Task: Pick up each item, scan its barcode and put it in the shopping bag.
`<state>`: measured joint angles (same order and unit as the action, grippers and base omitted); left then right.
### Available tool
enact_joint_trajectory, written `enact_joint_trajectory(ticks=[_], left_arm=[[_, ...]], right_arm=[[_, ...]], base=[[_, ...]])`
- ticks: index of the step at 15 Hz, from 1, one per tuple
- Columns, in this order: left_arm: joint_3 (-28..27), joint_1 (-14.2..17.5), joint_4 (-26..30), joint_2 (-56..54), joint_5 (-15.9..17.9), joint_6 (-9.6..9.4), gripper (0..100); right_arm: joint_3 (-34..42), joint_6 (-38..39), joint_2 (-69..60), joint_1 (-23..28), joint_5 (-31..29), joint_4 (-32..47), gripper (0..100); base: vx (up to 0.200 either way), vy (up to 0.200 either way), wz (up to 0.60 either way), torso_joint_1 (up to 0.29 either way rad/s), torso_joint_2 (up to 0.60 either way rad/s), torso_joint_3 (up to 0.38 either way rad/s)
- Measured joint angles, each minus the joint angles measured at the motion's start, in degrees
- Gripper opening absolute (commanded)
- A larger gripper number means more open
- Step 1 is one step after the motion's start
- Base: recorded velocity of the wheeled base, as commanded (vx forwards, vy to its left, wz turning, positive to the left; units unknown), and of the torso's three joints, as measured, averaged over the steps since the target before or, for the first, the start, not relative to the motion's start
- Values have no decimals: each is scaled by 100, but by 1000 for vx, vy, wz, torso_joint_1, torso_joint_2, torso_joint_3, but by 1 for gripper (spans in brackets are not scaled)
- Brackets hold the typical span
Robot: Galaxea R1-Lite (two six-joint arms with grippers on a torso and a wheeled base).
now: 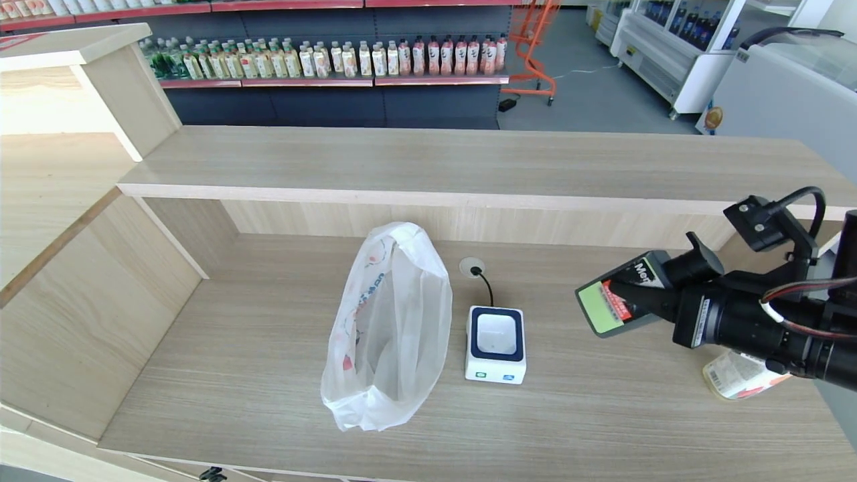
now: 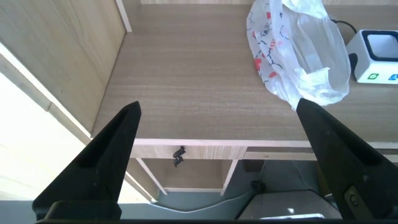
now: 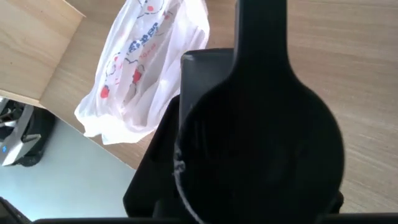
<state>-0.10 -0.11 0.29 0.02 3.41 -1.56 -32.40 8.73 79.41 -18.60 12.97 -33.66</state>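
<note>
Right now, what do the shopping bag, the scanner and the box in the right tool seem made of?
The shopping bag looks like thin, translucent white plastic film: crinkled, with the counter showing through. The scanner has a smooth, hard white plastic shell; its dark-framed top is glossy, either glass or clear plastic. The box in the right tool is probably smooth dark plastic, with a printed label and rounded corners.

The right gripper (image 1: 664,289) covered the rear of the dark rectangular box (image 1: 616,301); its arm half hid the pale plastic bottle (image 1: 736,376) — the left wrist view cropped the white square scanner (image 2: 377,57).
</note>
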Motion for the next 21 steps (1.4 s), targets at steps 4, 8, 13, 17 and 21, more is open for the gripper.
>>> enact_joint_trajectory(ticks=[4, 8, 13, 17, 21], left_arm=[[0, 6, -2, 0, 2, 0, 100], [2, 6, -7, 0, 2, 0, 100], [2, 1, -5, 0, 2, -2, 100], [2, 1, -5, 0, 2, -2, 100], [2, 1, -5, 0, 2, -2, 100]], right_arm=[[-199, 123, 385, -433, 60, -22, 0], [-535, 41, 1093, -789, 22, -50, 0], [-762, -435, 2050, -907, 9, -288, 0], [-919, -729, 2996, -1231, 20, -1334, 0], [-1674, -1351, 4072, -1369, 20, -1716, 0]], base=[[0, 150, 0, -1, -2, 5], [0, 0, 0, 0, 0, 0], [0, 0, 0, 0, 0, 0], [0, 0, 0, 0, 0, 0], [0, 0, 0, 0, 0, 0]])
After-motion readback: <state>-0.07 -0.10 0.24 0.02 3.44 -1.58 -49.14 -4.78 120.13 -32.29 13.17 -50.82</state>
